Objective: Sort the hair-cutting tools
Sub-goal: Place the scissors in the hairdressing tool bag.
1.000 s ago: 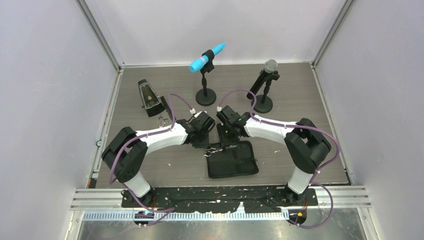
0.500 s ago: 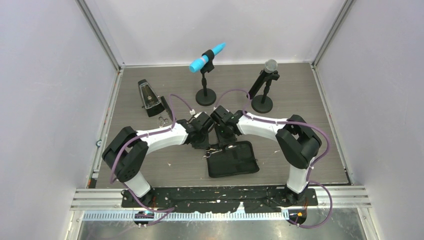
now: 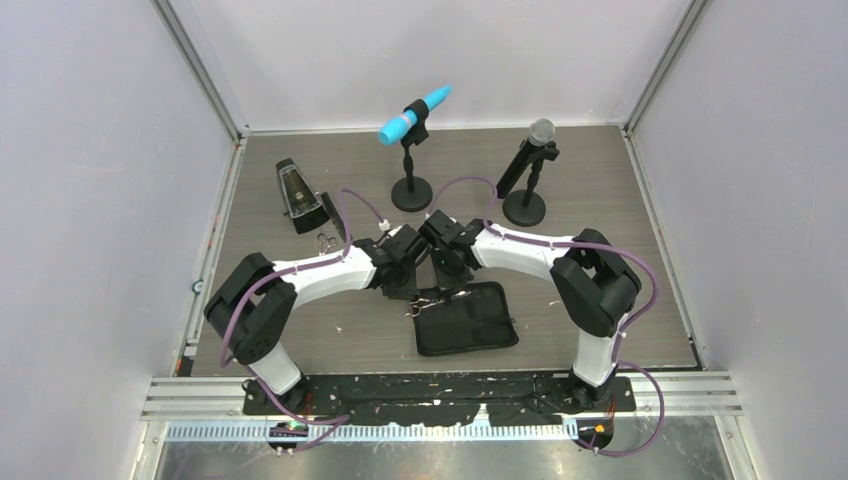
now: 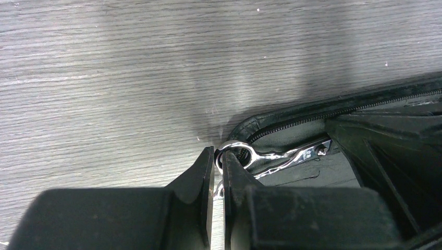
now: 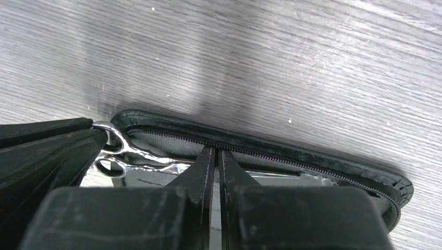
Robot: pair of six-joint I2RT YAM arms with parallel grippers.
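Observation:
The black zip case [image 3: 470,325] lies open near the table's front centre. One pair of silver scissors [image 4: 281,153] lies at its left end and also shows in the right wrist view [image 5: 125,151]. My left gripper [image 4: 219,153] is shut on that pair's ring handle; from above it is at the case's far left corner [image 3: 408,280]. My right gripper [image 5: 215,151] is closed at the case's zip edge [image 5: 312,159], right beside the left one [image 3: 450,268]. A second pair of scissors [image 3: 324,240] lies by the metronome. I cannot make out the comb or the clips.
A black metronome [image 3: 295,192] stands at the back left. A stand with a blue microphone [image 3: 413,112] and a stand with a grey microphone [image 3: 530,160] are behind the grippers. Grey walls close in three sides.
My right gripper has moved a little left, closer to the left gripper. The left arm and the case have hardly moved.

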